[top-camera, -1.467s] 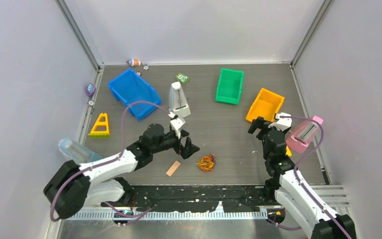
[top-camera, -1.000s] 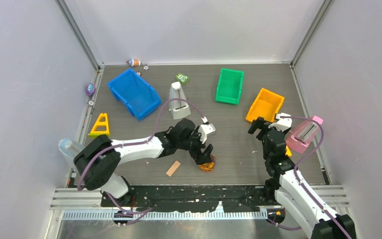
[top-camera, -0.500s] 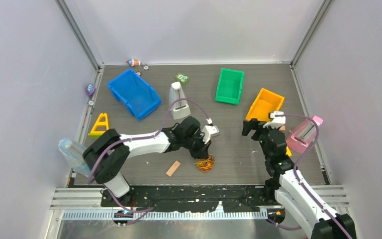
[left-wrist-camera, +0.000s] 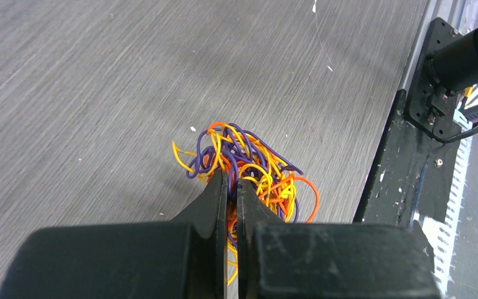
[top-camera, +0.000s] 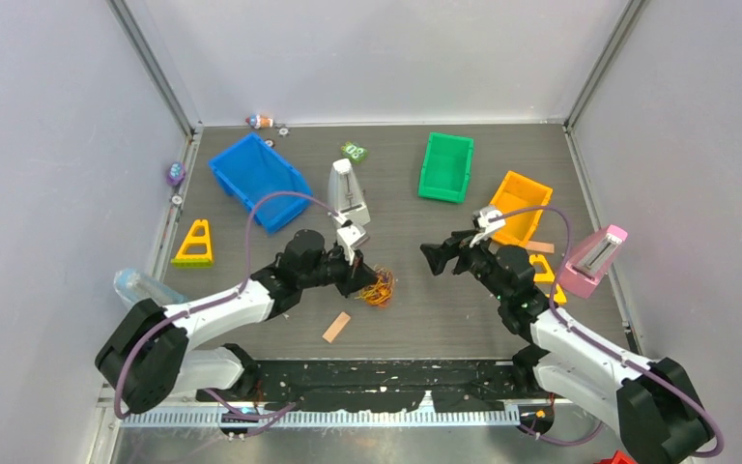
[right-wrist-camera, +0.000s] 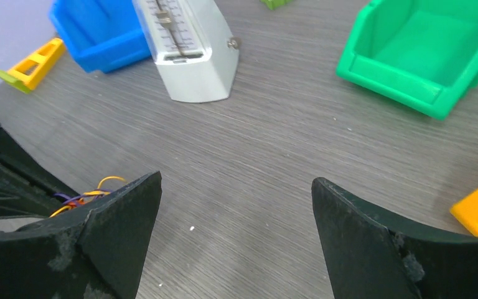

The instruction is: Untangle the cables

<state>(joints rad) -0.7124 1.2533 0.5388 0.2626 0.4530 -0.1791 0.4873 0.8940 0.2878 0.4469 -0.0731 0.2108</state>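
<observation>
The cables [top-camera: 381, 288], a small tangle of orange, yellow and purple strands, are held up above the table [top-camera: 444, 324] near its middle. They are pinched at their left side by the left gripper [top-camera: 365, 282], whose jaws are clamped tight on a few strands. The right gripper [top-camera: 432, 259] is seen near the clump's right side and slightly farther back, spread wide and empty, aimed leftward at it. No long axis can be made out in the rounded clump; its loose loops are splayed rightward, away from the left gripper.
</observation>
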